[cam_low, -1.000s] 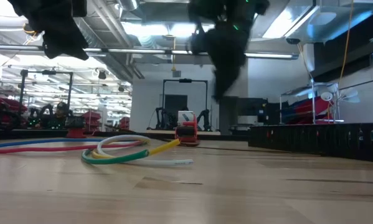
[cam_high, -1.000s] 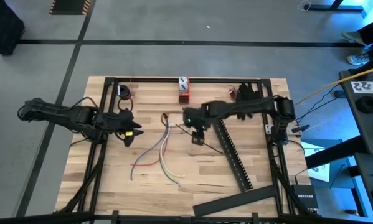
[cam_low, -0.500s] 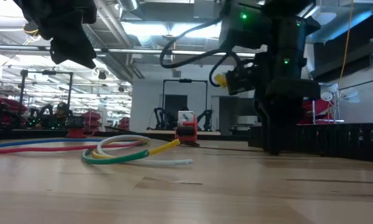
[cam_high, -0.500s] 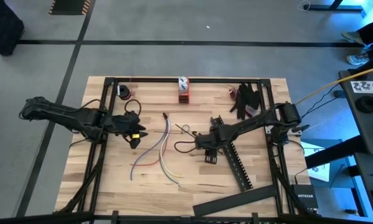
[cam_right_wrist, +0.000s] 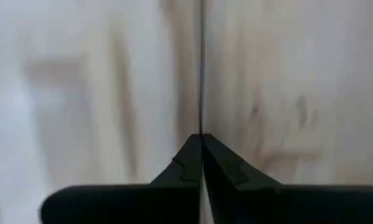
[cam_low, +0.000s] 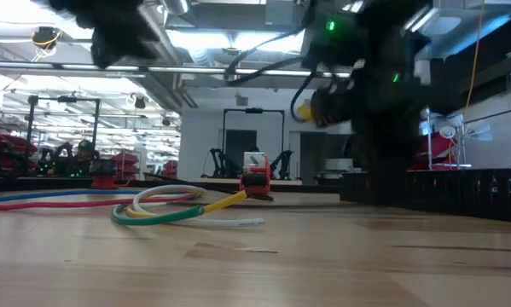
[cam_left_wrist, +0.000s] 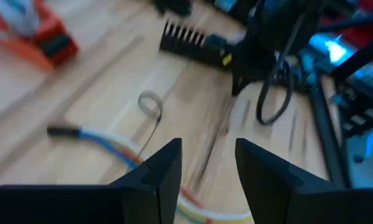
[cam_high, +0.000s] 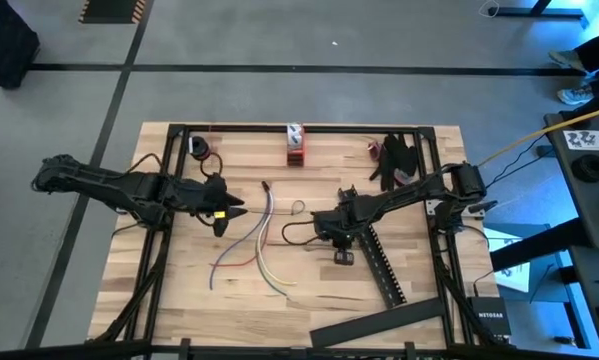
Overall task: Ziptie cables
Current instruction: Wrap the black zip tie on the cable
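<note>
Since before, right tool dropped and pinches a thin black strip, blurred beyond.

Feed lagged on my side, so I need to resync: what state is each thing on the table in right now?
cables: lying loose on the table, unbundled, not held.
left end effector: fingers apart, empty, beside the cables.
right end effector: shut on a thin black strip, down at the table.
black slotted bar: lying flat on the table.
red and white tool: resting at the far edge, untouched.

Robotics lab — exposed ceiling ducts, grey floor, other arm rigs beyond wooden bench.
</note>
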Robot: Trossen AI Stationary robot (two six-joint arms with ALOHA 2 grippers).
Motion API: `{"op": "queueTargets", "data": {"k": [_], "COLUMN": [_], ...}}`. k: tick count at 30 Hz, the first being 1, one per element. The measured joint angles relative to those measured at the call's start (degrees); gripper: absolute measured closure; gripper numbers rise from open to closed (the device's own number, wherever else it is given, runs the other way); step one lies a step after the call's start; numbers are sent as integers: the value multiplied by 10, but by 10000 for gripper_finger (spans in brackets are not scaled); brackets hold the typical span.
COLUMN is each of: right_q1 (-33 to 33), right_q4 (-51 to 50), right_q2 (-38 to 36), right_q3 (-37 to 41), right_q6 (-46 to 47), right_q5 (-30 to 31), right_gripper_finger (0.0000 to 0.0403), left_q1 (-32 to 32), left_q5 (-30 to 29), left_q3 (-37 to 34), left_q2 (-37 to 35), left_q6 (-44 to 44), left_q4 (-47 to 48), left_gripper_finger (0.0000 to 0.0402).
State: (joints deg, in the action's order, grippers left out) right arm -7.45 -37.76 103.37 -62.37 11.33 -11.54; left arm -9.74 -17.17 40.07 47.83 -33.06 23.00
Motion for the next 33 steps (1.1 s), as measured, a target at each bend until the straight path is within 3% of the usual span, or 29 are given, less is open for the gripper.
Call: {"op": "queueTargets", "data": {"k": [6, 11, 16, 19, 23, 29, 33], "right_q1": [33, 54, 62, 59, 50, 48, 53], "right_q4": [-104, -134, -115, -112, -67, -35, -51], "right_q2": [-47, -62, -61, -62, -62, -62, -62], "right_q3": [-106, -216, -280, -301, -302, -302, -302], "right_q6": [-91, -146, -186, -208, -267, -284, -271], "right_q5": [0, -1, 63, 111, 166, 165, 165], "right_gripper_finger": [401, 402, 402, 403, 403, 403, 403], "left_q1": [0, 0, 0, -1, 2, 11, 11], "left_q5": [-13, -13, -5, 6, 6, 5, 5], "left_q3": [44, 50, 50, 51, 54, 58, 101], "left_q2": [-1, 0, 0, 0, -1, -4, -4], "left_q6": [29, 65, 83, 99, 110, 92, 124], "left_q4": [-20, -81, -175, -224, -200, -206, -168], "left_gripper_finger": [259, 259, 259, 259, 259, 259, 259]}}
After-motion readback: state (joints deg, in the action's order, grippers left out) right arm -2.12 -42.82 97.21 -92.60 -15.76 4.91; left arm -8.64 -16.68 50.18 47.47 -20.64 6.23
